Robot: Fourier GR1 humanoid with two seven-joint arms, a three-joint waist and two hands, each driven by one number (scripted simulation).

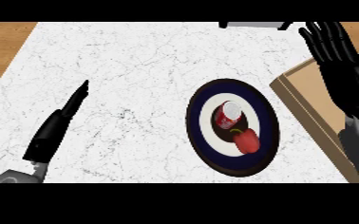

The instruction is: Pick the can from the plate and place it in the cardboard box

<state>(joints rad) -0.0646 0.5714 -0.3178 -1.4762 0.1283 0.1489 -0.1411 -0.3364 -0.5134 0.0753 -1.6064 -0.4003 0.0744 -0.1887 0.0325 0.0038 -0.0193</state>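
Observation:
A red can with a pale top stands on the dark brown middle of a round plate with a dark blue rim, right of the counter's centre. A red pepper lies on the same plate just in front of the can. The cardboard box shows at the right edge, only partly in view. My right hand is open, fingers straight, raised above the box and to the right of the plate. My left hand is open with straight fingers at the lower left, far from the plate.
The white marble counter spans most of the view, with wooden strips at the far left. A dark grey object peeks in at the top edge, behind the plate.

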